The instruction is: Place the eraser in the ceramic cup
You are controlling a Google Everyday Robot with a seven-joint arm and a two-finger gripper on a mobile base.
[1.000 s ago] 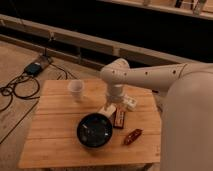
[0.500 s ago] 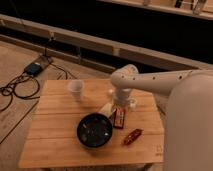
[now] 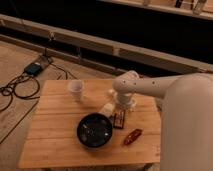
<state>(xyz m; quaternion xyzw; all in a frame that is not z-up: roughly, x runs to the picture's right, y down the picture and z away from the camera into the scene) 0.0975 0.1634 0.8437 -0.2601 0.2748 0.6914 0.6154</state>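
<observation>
Table [image 3: 55,135] carries everything. Arm [image 3: 160,87] reaches in from the right. Bowl [image 3: 94,131] sits front-centre. Cup [image 3: 76,90] stands upright, well off to the back-left. Gripper [image 3: 122,107] hangs right over the eraser [image 3: 119,120], which lies flat just right of the bowl, long axis roughly front-to-back. Can't tell how far the gripper is open, or whether it touches the eraser.

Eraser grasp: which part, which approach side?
Pinch the eraser across its short width at mid-length, coming straight down: it lies flat, with the bowl close on one side. The gripper is over its far end.
</observation>
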